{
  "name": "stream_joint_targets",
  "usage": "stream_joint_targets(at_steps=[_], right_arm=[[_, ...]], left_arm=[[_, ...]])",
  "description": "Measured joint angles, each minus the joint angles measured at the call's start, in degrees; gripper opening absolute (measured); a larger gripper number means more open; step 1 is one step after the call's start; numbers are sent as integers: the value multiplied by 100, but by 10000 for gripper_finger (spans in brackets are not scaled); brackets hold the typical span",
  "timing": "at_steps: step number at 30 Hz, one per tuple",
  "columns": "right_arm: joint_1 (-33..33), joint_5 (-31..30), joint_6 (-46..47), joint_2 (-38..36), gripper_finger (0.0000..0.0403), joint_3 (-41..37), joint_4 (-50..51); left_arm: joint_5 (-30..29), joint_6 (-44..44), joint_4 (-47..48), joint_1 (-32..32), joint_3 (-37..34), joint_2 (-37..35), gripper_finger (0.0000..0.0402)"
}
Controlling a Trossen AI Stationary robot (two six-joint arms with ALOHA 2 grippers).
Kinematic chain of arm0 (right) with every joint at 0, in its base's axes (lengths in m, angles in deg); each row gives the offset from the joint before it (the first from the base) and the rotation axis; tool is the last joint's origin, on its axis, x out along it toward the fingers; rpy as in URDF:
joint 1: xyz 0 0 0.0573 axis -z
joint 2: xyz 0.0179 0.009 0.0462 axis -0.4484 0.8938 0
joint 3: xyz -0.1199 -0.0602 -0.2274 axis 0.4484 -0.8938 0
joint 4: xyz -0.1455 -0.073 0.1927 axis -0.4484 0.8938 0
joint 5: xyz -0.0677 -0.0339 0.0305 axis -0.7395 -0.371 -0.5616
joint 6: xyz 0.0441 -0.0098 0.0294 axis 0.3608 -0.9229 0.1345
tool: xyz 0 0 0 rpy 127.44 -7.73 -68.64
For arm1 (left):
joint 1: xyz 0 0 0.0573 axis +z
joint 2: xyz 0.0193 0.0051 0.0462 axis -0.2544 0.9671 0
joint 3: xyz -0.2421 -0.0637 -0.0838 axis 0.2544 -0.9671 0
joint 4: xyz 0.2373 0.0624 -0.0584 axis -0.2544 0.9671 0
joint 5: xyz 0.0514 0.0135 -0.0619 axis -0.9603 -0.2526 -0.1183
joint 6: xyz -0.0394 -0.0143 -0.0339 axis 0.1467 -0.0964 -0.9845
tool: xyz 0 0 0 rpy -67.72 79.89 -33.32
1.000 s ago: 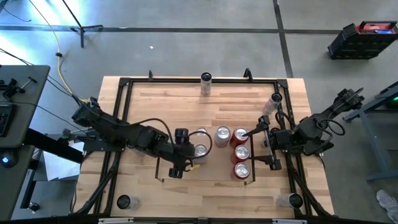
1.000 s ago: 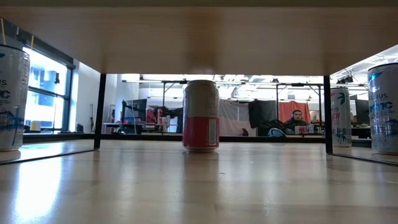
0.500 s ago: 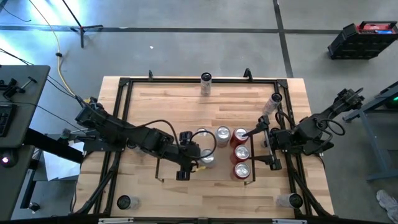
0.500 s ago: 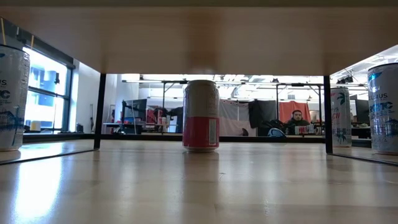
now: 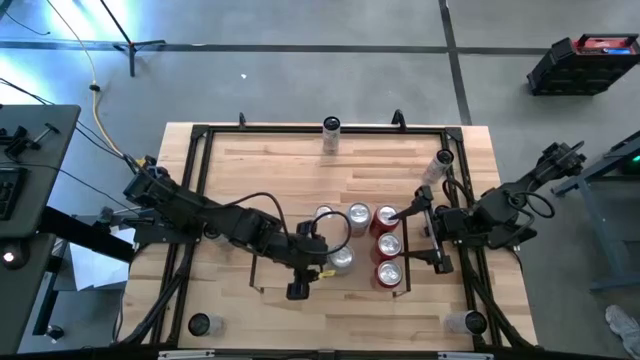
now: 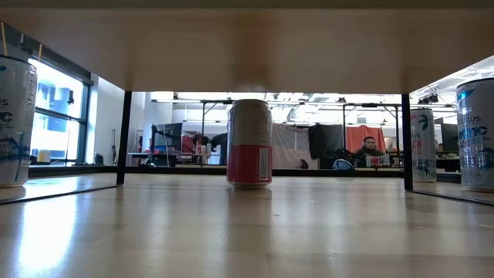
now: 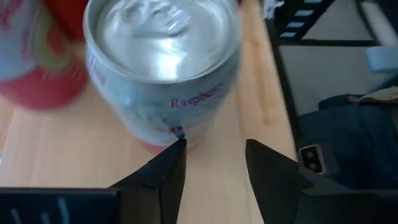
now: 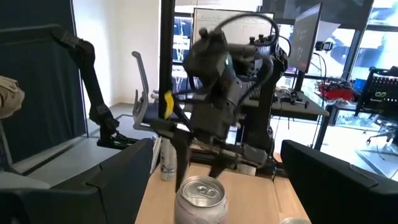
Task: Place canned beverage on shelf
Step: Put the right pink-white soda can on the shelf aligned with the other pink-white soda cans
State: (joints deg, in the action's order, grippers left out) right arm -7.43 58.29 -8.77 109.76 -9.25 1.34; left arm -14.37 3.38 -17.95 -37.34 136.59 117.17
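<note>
A silver canned beverage [image 7: 163, 59] stands upright on the light-wood shelf [image 5: 350, 284], left of a column of three red cans [image 5: 388, 246]. Two more silver-topped cans [image 5: 340, 215] stand behind it. My left gripper [image 7: 214, 155] is just left of the silver can [image 5: 340, 258], slanting down. Its fingers are open by a narrow gap with only bare wood between them. My right gripper [image 8: 211, 186] waits wide open at the shelf's right side [image 5: 425, 235], level, touching nothing. The low view shows no gripper, only a red and white can [image 6: 248, 143] and tall cans at the sides. My left gripper meets the silver can with the tip of one finger [image 7: 176, 152] only, against the can's side wall low down [image 7: 168, 134]. The finger comes slanting down from the table's left. The can stands upright on the shelf, outside the gap between the fingers.
Thin black rails [image 5: 330, 291] edge the shelf, and a larger black frame [image 5: 200, 180] edges the tabletop. Tall cans stand at the far edge [image 5: 331, 130], far right [image 5: 441, 163] and both near corners [image 5: 200, 325]. Bare wood lies left of and in front of the shelf.
My left gripper has moved toward the table's right and near edges and tipped further down. The silver can beside it has slid the same way along the shelf, staying upright, closer to the red cans.
</note>
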Motion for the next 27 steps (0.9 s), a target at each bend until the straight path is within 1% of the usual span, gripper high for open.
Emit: stream_joint_targets(at_steps=[12, 19, 21, 27], right_arm=[[240, 94, 262, 37, 341, 0, 151], [259, 140, 264, 37, 341, 0, 230], [259, 142, 266, 37, 341, 0, 281], [259, 149, 298, 37, 341, 0, 363]], left_arm=[[35, 715, -1030, 58, 0, 0, 149], [110, 1043, -1142, 24, 0, -71, 149], [-14, 1126, -1369, 5, 10, -101, 148], [-917, 1541, -1625, 52, 9, -90, 150]])
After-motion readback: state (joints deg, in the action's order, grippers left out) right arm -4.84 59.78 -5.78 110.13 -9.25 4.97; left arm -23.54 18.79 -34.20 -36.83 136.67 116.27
